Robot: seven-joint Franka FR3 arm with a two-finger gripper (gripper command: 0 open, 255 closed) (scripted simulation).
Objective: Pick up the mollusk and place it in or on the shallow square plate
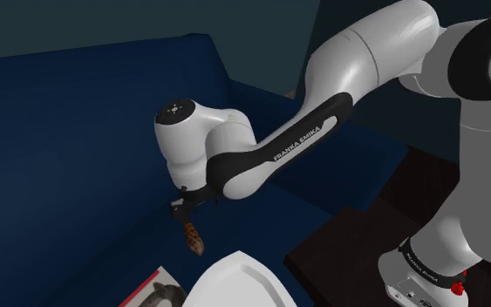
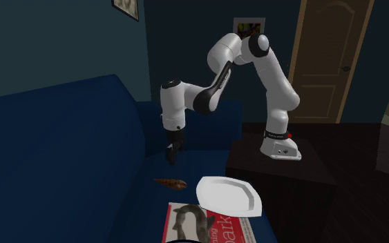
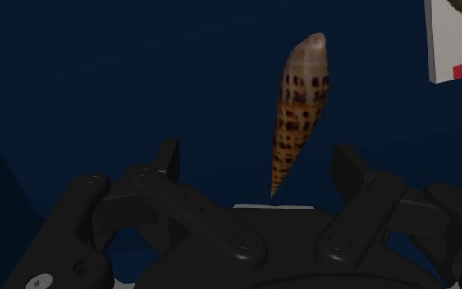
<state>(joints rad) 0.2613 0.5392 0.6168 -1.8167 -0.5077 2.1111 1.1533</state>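
Observation:
The mollusk is a long, pointed spiral shell (image 3: 301,107), tan with dark brown spots, lying on the dark blue sofa seat (image 1: 69,201). In the wrist view its narrow tip points toward the gap between my fingers and its body lies ahead of them. My black gripper (image 3: 258,160) is open, with one finger (image 3: 169,156) on each side and nothing between them. From the shoulder view, the gripper (image 1: 180,209) hangs just above the shell (image 1: 193,237). The shallow white square plate (image 2: 229,195) sits beside the shell (image 2: 170,183), on the second exterior view's right. The gripper (image 2: 171,155) hovers above the shell only.
A magazine with a red band (image 2: 200,224) lies under the plate's near edge and also appears in the wrist view (image 3: 459,41). The sofa backrest (image 2: 54,131) rises behind the seat. A dark stand (image 2: 282,172) holds the arm's base. A wooden door (image 2: 331,62) stands behind.

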